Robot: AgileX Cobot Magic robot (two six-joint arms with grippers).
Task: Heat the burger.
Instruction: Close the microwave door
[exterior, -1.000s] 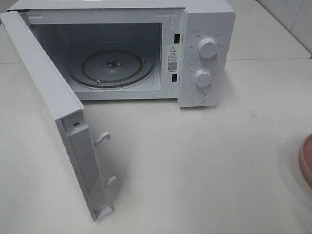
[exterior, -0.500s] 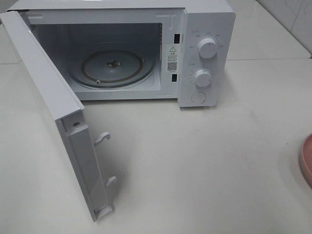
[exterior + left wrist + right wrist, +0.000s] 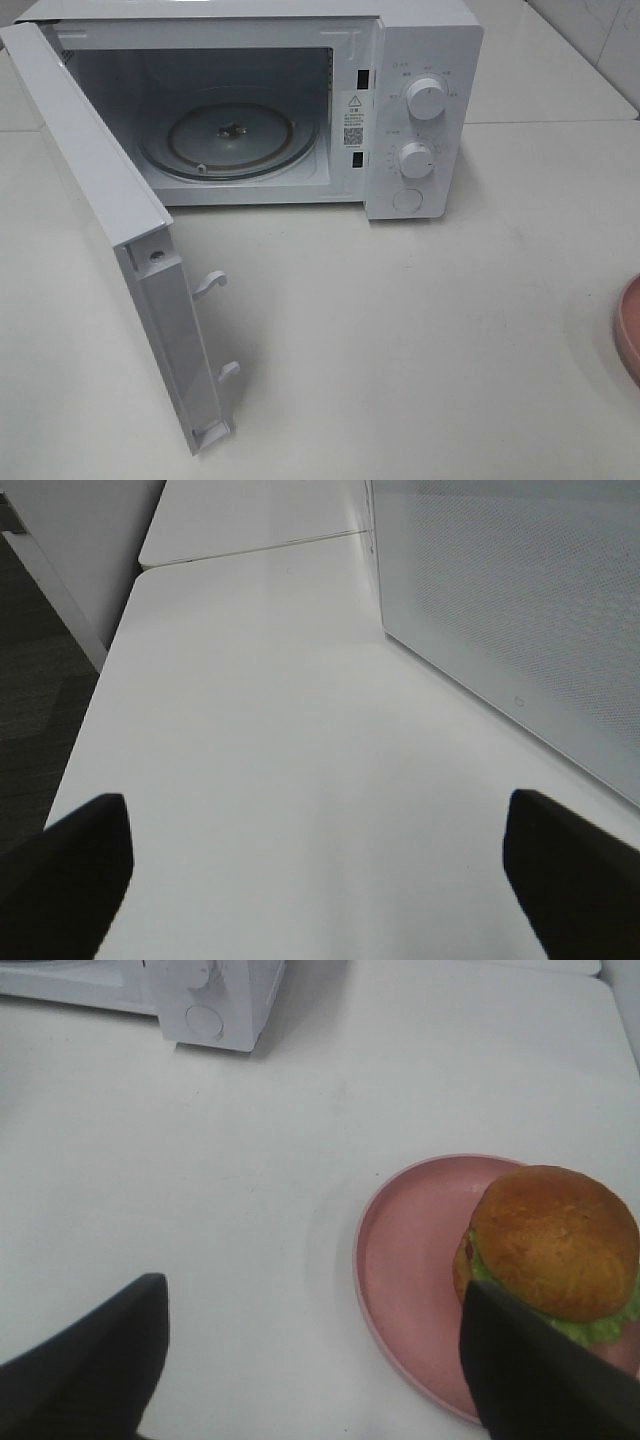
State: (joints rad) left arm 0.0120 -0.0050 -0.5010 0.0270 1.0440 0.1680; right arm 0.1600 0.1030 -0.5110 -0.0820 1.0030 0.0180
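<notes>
Exterior high view: no visible change from a second ago. Microwave (image 3: 250, 105) stands on the white table (image 3: 420, 330), door (image 3: 120, 240) swung wide open, glass turntable (image 3: 230, 135) bare. Edge of pink plate (image 3: 630, 330) at the table's right side, same spot as before. Right wrist view: burger (image 3: 555, 1255) sits on the plate, toward one side. Right gripper (image 3: 315, 1360) fingers spread wide, empty, one near the burger. Left gripper (image 3: 315, 865) also spread, empty, beside the door.
</notes>
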